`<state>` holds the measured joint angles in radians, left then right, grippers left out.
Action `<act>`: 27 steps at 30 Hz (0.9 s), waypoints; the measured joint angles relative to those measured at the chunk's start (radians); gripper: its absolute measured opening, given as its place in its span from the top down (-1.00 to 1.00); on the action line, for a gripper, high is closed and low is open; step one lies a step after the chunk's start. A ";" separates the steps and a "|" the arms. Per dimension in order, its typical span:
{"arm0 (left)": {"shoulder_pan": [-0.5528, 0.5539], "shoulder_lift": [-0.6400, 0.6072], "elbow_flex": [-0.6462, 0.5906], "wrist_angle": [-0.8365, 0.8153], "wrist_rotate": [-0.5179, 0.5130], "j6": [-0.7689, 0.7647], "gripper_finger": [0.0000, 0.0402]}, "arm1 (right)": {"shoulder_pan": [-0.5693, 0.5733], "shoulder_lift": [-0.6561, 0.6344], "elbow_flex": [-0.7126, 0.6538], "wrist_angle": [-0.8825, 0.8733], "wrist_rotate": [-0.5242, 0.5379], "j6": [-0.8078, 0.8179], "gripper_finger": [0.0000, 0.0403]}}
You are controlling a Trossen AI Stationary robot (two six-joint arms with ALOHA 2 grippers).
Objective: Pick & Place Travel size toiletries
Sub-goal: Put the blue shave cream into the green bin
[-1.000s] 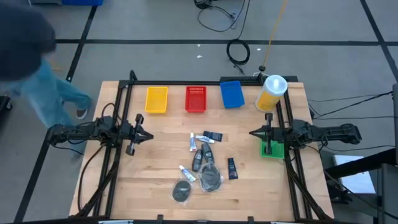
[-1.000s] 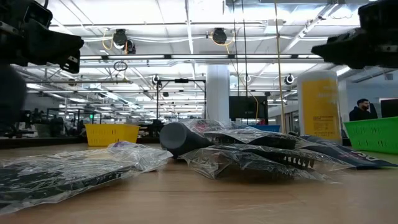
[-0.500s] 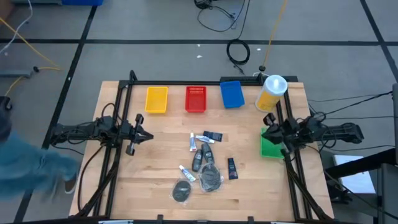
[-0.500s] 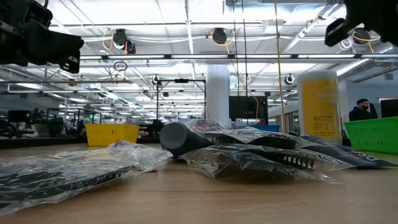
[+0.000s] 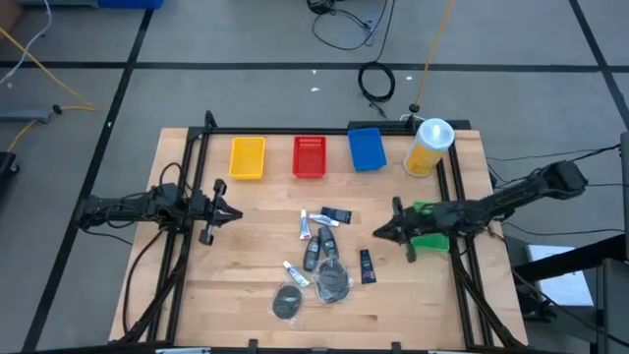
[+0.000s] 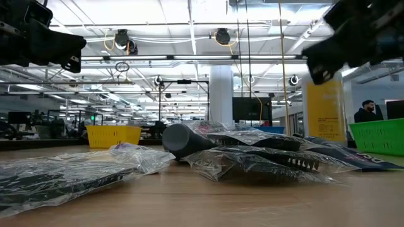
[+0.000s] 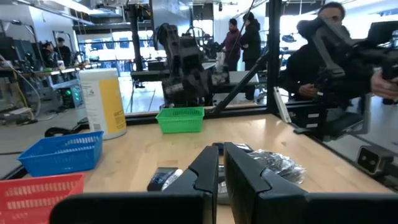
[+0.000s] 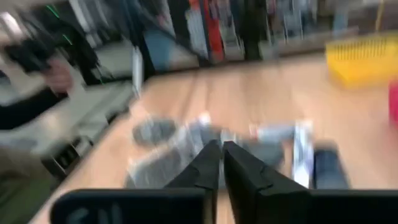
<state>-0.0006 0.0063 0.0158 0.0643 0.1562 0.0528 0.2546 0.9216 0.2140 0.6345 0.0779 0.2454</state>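
A: What lies on the wooden table (image 6: 208,202)?

B: Shiny clear bags (image 6: 252,157) with dark things inside. One dark round thing (image 6: 183,140) pokes up in the middle.

A: And behind them?

B: A yellow basket (image 6: 113,135) on the left. A green basket (image 6: 379,136) on the right, near a tall yellow bottle (image 6: 324,113).

A: And up high?

B: Dark robot parts in both top corners.

In the right wrist view we see the travel size toiletries (image 8: 205,140) only as smeared shapes, too blurred to tell apart. In the low view, crinkled wrapping hides most of them, and the green basket (image 6: 379,135) is cut off by the picture's edge.
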 joint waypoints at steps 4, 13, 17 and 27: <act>0.000 0.000 0.000 0.007 -0.002 -0.001 0.87 | 0.008 0.096 0.112 -0.072 -0.051 0.059 0.60; 0.000 0.000 0.000 0.016 -0.052 -0.014 0.87 | 0.104 0.276 0.479 -0.806 0.023 0.262 -0.17; 0.000 0.000 0.000 0.016 -0.109 -0.017 0.87 | 0.138 0.378 0.557 -0.943 0.062 0.473 -0.37; 0.000 0.000 0.000 0.015 -0.192 -0.065 0.87 | 0.200 0.614 0.583 -0.959 0.148 0.831 -0.33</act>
<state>-0.0006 0.0067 0.0158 0.0795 -0.0359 -0.0124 0.4546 1.5358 0.7971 -0.3248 0.2263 1.0763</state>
